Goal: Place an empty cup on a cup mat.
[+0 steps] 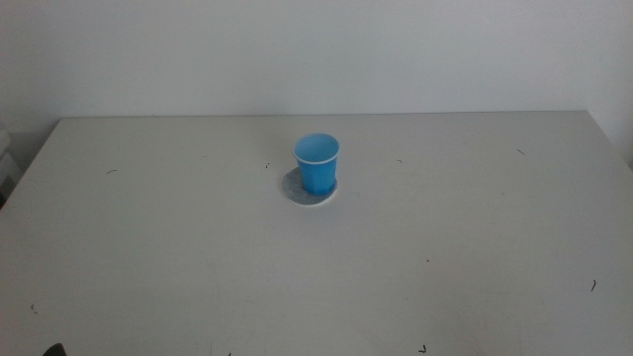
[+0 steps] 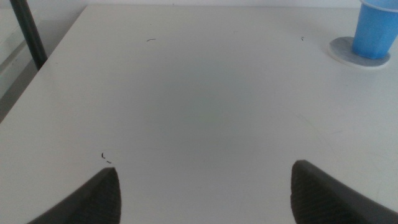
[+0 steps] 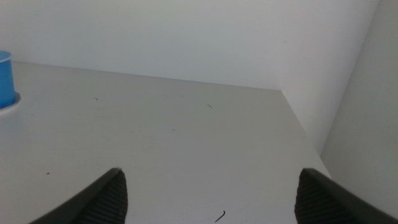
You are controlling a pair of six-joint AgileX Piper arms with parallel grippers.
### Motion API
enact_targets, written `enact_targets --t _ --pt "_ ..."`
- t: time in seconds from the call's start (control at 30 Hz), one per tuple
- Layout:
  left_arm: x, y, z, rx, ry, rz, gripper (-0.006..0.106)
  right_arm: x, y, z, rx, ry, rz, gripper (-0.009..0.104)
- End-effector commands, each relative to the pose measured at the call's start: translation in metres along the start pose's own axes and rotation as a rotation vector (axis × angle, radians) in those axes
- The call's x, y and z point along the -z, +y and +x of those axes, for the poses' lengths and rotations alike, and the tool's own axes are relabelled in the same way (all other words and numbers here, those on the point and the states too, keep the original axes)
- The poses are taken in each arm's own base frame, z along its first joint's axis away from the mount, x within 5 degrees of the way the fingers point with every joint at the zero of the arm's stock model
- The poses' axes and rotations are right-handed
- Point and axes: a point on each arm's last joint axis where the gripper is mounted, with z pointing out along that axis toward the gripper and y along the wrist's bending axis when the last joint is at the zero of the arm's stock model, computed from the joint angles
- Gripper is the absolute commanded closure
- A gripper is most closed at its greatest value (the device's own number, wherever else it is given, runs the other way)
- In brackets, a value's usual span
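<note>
Near the middle of the table, a little toward its far edge, the cup stands upright on the cup mat. It sits off-centre on the disc, toward the mat's right side, so a crescent of mottled grey top shows to the left of the cup's base and only a thin white edge shows on the near right. The cup's mouth faces up and its lighter blue inside is visible from the middle view; nothing can be seen in it.

Only the dark tip of the left gripper reaches into the middle view, at its bottom left edge, and nothing touches the cup.

From the left wrist view, the left gripper hangs over bare tabletop on the near left part of the table, its two dark jaws spread wide apart with nothing between them. The cup and the cup mat show well away from it, toward the far right of that gripper's position.

From the right wrist view, the right gripper is over the right part of the table, its jaws likewise set wide apart and holding nothing. Only a sliver of the cup and a bit of the mat's rim show at the edge of that picture, well apart from the gripper. A white wall rises behind the table's far edge.
</note>
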Motion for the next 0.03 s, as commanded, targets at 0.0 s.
enact_targets --t 0.0 --pt "0.0011 -0.0010 -0.0080 0.011 -0.075 0.010 -0.005 0.0029 -0.0012 -0.0103 0.018 -0.108 0.017 0.015"
